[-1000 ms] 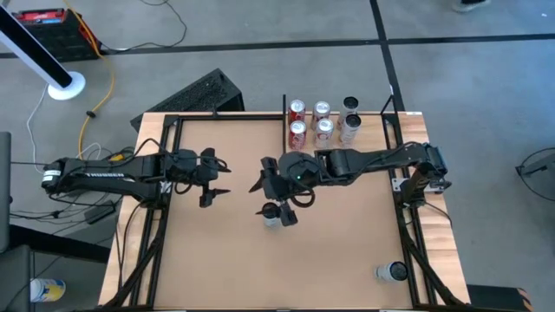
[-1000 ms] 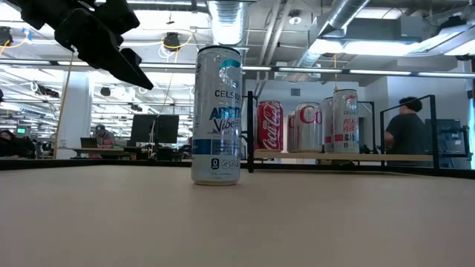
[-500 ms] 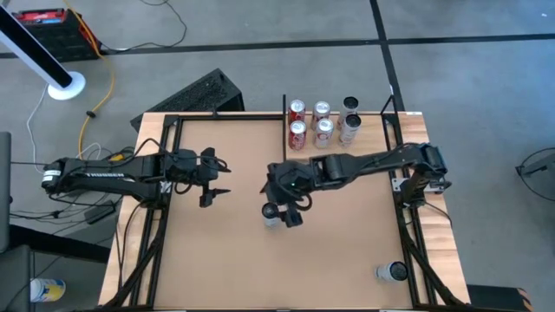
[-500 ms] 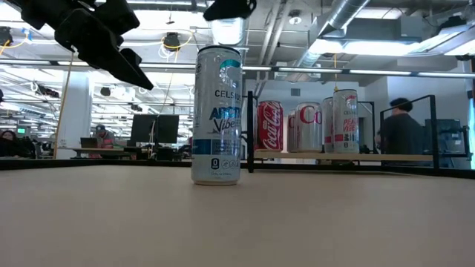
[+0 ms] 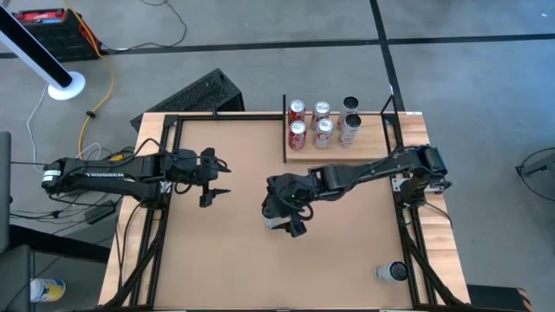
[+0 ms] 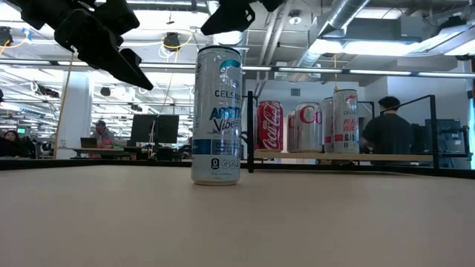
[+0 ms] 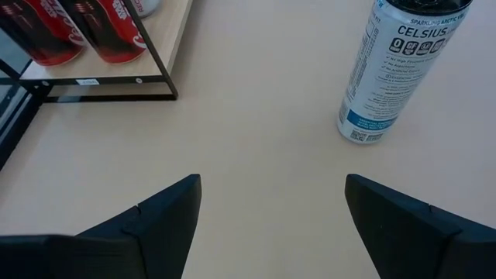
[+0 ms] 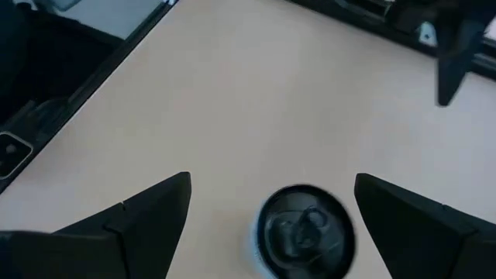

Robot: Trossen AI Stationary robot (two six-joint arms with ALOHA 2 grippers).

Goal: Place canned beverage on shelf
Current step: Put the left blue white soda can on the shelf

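Right wrist view looks straight down on the Celsius can [image 8: 304, 232]: pull-tab top sits between the two dark fingers [image 8: 132, 225], nearer one than the other. Right jaws [image 5: 286, 215] are spread wide with nothing in them, hovering above the can, which stands upright on the table [image 5: 217, 260] near mid-table. Risk: a descent off-centre lets a fingertip land on the rim and tip the tall slim can; a narrow base and high body make it easy to topple, and a fallen can would roll. A second risk is a grip taken too high on the body, so the can swings on the carry.

Shelf [image 5: 334, 154] at the far edge by the black upright bar already carries six cans in two rows, so a sloppy approach could knock the Coke cans [image 6: 270, 126]. Free plank shows on the near side of them.

Left jaws [image 5: 211, 180] hang released, well apart from the can, waiting.

Can looks: white-silver body, teal band at the top, blue "Arctic Vibe" lettering in the low view, undented, tab closed. Another can [image 5: 390, 272] stands near the table's front right corner.
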